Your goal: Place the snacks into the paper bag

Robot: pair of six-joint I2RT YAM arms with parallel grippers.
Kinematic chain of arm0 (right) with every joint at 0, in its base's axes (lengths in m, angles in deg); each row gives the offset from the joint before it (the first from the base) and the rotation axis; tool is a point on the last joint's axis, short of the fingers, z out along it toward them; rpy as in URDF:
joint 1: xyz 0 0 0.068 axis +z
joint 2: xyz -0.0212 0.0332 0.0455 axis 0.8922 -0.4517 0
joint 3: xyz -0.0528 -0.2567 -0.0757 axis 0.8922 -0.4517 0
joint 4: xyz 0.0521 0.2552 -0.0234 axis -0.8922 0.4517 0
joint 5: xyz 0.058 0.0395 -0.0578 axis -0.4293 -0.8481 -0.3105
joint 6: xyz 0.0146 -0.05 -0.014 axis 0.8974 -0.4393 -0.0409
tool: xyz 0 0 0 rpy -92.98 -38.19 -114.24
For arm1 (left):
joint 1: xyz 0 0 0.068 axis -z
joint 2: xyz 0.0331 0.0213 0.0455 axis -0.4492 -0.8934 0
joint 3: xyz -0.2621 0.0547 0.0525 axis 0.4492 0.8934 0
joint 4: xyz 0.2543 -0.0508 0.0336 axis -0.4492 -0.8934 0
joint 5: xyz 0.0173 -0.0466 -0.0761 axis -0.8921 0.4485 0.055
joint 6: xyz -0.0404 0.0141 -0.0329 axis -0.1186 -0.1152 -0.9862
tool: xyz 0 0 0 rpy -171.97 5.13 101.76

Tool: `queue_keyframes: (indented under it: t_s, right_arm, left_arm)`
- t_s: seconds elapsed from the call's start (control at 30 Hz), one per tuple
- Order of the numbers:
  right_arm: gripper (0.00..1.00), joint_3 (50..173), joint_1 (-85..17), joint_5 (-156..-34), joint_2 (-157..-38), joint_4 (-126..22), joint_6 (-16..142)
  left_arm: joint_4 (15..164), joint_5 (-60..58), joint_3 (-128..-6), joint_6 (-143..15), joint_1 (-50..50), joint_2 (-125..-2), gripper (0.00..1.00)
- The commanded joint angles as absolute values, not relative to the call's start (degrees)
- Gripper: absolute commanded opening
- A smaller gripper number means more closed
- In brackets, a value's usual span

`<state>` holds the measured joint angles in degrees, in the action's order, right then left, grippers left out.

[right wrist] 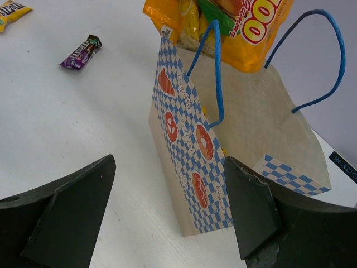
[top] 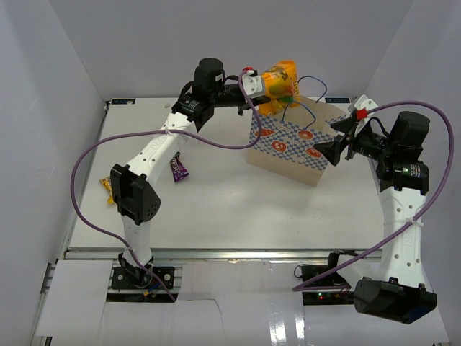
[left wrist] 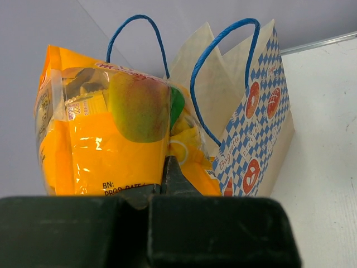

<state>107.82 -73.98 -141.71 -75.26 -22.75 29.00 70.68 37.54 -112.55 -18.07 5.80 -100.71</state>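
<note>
We see the left fingers [left wrist: 174,177] clamped on the orange crinkly bag [top: 279,85], poised over the far-left rim of the paper bag [top: 292,144], whose mouth lies below and rightward. The right fingers [right wrist: 72,212] stand apart beside its right end.

One paper bag [top: 292,151] with two blue handles [right wrist: 217,61]. The side seen from the right wrist view has four food prints [right wrist: 203,142]. Three snacks in view: one orange bag [top: 277,83], one purple packet [top: 178,168], one yellow packet [top: 106,189]. Two arms [top: 155,155]. Two purple cables [top: 94,155], one per arm. One table [top: 216,209].
</note>
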Motion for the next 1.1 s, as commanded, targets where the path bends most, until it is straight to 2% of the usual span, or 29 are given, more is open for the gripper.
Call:
queue_keyframes:
  t_s: [0.0,0.43,1.07]
  right_arm:
    - [0.84,107.29,-74.14,-142.90,-74.68,-24.62,29.88]
    - [0.84,106.76,-74.14,-143.17,-74.42,-24.97,30.49]
    - [0.84,106.41,-74.58,-143.43,-74.59,-25.76,31.11]
  left_arm:
    - [76.05,39.00,-116.72,-13.67,6.18,-98.13,0.00]
    - [77.28,40.67,-118.57,-9.45,6.71,-100.94,0.00]
    - [76.93,39.27,-114.17,-5.84,8.03,-100.42,0.00]
